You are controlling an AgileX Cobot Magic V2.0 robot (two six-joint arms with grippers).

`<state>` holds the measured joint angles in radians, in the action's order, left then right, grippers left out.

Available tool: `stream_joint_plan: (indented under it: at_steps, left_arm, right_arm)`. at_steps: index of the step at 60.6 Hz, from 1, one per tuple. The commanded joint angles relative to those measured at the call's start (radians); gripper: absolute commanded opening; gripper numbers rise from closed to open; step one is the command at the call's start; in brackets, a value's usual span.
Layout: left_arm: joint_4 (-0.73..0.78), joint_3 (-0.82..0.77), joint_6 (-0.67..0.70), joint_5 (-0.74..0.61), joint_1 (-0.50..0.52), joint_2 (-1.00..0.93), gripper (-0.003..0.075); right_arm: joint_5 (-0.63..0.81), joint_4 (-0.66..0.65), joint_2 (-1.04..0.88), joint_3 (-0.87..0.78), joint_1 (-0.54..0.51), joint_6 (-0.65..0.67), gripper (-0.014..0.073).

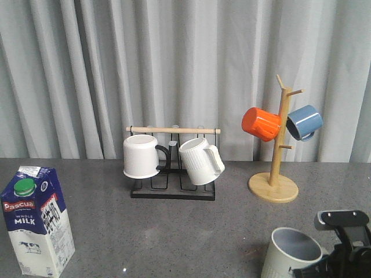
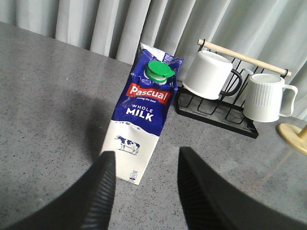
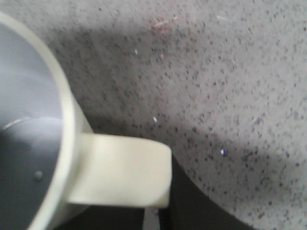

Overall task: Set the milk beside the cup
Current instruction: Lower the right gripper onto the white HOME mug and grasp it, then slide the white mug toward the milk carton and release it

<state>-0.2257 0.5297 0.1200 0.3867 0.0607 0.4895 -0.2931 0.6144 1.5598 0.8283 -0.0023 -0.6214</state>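
Observation:
The milk, a dark-blue and white carton with a green cap, stands upright at the front left of the grey table. In the left wrist view my left gripper is open and empty, just short of the carton, with no contact. The left gripper is not in the front view. The cup, cream-white with a grey-blue inside, sits at the front right. My right gripper is at the cup's handle. In the right wrist view its fingers appear closed on the handle, and most of them is hidden under it.
A black wire rack at the middle back holds a plain white black-handled mug and a ribbed white mug. A wooden mug tree at the back right carries an orange mug and a blue mug. A grey curtain hangs behind.

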Motion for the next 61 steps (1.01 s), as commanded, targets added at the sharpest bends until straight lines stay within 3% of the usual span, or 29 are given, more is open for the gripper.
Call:
stream_joint_plan:
  at_steps: [1,14,31,49,61]
  left_arm:
    - [-0.008,0.035,0.000,-0.078,-0.002,0.013,0.0307]
    - [-0.008,0.035,0.000,-0.078,-0.002,0.013,0.0307]
    - [-0.008,0.035,0.000,-0.077,-0.002,0.013,0.0307]
    - [-0.008,0.035,0.000,-0.077,-0.002,0.013,0.0307]
    - [-0.008,0.035,0.000,-0.076,-0.002,0.013,0.0307]
  right_arm:
    - [0.017,0.029,-0.082,0.074,0.018,-0.016,-0.0008]
    - [0.008,0.036,-0.073,0.256,0.194,-0.014,-0.0006]
    - [0.014,0.012,0.134,0.420,0.356,0.004,-0.0004]
    - [-0.005,-0.055,0.225,0.431,0.364,0.042,0.0005]
    - [-0.059,-0.079,0.224,0.431,0.364,0.044,0.0085]
